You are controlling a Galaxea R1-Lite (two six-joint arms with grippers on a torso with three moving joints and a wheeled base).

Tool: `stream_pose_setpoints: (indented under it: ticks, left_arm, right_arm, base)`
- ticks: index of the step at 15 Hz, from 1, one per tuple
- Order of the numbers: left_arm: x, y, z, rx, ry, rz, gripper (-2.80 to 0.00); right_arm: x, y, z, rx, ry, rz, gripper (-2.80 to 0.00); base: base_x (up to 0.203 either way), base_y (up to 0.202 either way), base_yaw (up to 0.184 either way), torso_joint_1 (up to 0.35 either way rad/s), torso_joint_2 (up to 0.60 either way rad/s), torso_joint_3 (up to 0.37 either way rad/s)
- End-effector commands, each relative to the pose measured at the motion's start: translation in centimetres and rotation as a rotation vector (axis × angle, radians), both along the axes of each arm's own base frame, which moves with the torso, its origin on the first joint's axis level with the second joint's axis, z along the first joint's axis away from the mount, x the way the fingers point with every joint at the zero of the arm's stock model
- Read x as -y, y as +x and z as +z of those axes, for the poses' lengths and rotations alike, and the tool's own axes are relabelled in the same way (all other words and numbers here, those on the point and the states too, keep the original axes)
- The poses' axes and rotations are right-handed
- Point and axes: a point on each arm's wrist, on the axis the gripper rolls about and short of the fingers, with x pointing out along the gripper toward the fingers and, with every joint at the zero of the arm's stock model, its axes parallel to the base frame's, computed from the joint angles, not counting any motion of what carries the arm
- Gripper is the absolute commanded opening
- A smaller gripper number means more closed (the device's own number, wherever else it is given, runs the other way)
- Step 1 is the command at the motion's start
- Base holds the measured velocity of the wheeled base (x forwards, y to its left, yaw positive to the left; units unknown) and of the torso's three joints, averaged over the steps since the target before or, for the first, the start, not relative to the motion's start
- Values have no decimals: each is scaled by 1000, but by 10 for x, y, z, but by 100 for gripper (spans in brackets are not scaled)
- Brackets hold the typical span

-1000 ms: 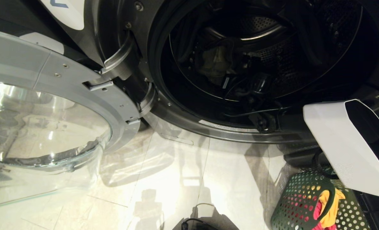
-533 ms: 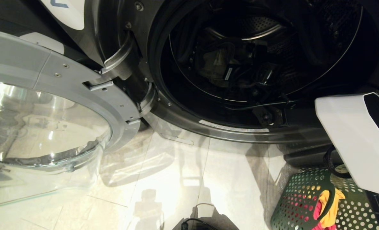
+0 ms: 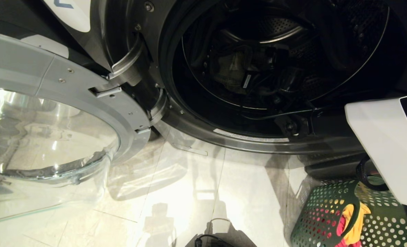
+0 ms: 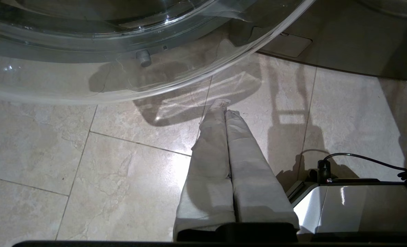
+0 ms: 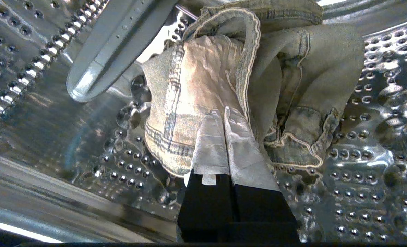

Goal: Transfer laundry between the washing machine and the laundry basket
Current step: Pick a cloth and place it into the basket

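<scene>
The washing machine [image 3: 145,44] stands with its round door [image 3: 69,103] swung open to the left. Faded denim jeans [image 5: 196,85] lie crumpled deep in the perforated steel drum [image 5: 378,171]; in the head view the jeans [image 3: 232,67] are a pale patch in the dark. My right gripper [image 5: 224,111] is inside the drum, shut and empty, with its tips just in front of the jeans. My right gripper [image 3: 254,80] shows dimly in the head view. The green laundry basket [image 3: 320,219] stands at the lower right, holding a yellow-orange garment [image 3: 356,219] and a red one [image 3: 340,230]. My left gripper [image 4: 223,105] hangs shut over the floor tiles.
My right arm's white cover [image 3: 385,144] crosses above the basket. A drum paddle [image 5: 110,44] juts out beside the jeans. The glass door [image 4: 121,51] hangs over the tiled floor [image 3: 189,192]. My base [image 4: 354,206] and a black cable [image 4: 361,157] sit beside the left gripper.
My right arm has reached deeper into the drum; its white cover has slid right and up in the head view. The gripper has closed in on the jeans. The left arm has kept still.
</scene>
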Motion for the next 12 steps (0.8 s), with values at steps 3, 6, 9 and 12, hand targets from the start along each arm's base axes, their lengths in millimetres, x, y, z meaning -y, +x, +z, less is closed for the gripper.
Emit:
stream_pose_setpoints:
  ticks: [3, 6, 9, 12]
  left_arm:
    - [0, 0, 0, -1, 1, 0, -280]
    - [0, 0, 0, -1, 1, 0, -280]
    - [0, 0, 0, -1, 1, 0, -280]
    - [0, 0, 0, -1, 1, 0, -280]
  right_arm:
    - [2, 0, 11, 34, 11, 3, -280]
    - [2, 1, 9, 29, 5, 0, 0]
    - [1, 6, 2, 22, -5, -3, 0]
    - [0, 15, -4, 35, 1, -9, 0]
  base:
    - [0, 0, 0, 0, 0, 0]
    - [0, 0, 0, 0, 0, 0]
    - [0, 0, 0, 0, 0, 0]
    - [0, 0, 0, 0, 0, 0]
